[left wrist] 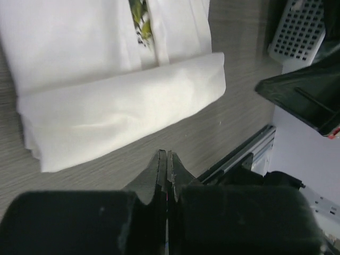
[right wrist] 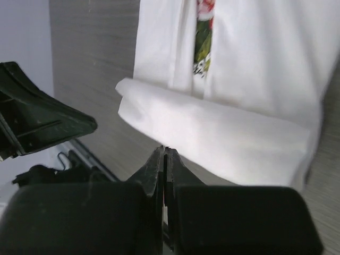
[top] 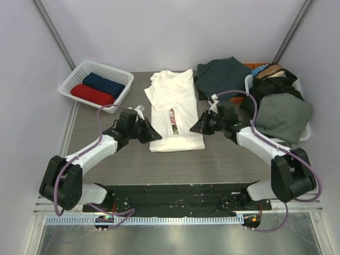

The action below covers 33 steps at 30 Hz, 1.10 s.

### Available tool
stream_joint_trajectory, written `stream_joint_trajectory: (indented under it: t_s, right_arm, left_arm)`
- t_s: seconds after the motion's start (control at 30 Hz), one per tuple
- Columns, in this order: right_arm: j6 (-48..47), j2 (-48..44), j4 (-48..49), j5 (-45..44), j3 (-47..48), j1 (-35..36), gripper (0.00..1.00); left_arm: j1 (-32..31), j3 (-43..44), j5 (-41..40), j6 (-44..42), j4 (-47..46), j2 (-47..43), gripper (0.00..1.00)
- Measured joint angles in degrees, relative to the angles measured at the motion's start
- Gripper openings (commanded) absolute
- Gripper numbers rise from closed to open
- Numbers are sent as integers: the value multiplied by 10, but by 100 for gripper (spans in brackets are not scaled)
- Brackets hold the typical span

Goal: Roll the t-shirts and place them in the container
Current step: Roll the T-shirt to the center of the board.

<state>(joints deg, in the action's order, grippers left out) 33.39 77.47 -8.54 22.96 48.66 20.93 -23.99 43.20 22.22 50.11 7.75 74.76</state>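
Note:
The cream-white t-shirt with a rose print lies folded into a long strip mid-table, its near end turned up into a short roll. The roll shows in the left wrist view and the right wrist view. My left gripper is shut and empty above the left part of the t-shirt. My right gripper is shut and empty above its right part. Neither touches the fabric. A rolled red t-shirt and a rolled navy t-shirt lie in the white lattice basket.
A dark green garment lies spread at the back. A white bin at the right is heaped with clothes, a grey-green one on top. Metal rails run along the near edge.

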Motion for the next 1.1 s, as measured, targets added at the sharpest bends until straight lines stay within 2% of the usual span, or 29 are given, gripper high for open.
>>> stream_joint_trajectory:
  t_s: [0.17, 0.37, 0.53, 0.73, 0.9, 1.1]
  right_arm:
    - [71, 90, 113, 92, -48, 38, 1]
    - [133, 188, 238, 152, -61, 59, 1]
    - [155, 249, 303, 166, -61, 54, 1]
    - [163, 284, 334, 179, -64, 33, 1]
    - [154, 281, 347, 198, -92, -18, 1]
    - [118, 254, 307, 202, -111, -73, 1]
  left_arm:
    - [-50, 0, 30, 28, -55, 65, 0]
    - [-50, -8, 48, 54, -144, 130, 0]
    - [-35, -19, 53, 61, -211, 188, 0]
    - [0, -37, 56, 66, -265, 256, 0]
    - [22, -66, 72, 65, -315, 257, 0]
    - [55, -115, 78, 63, -353, 228, 0]
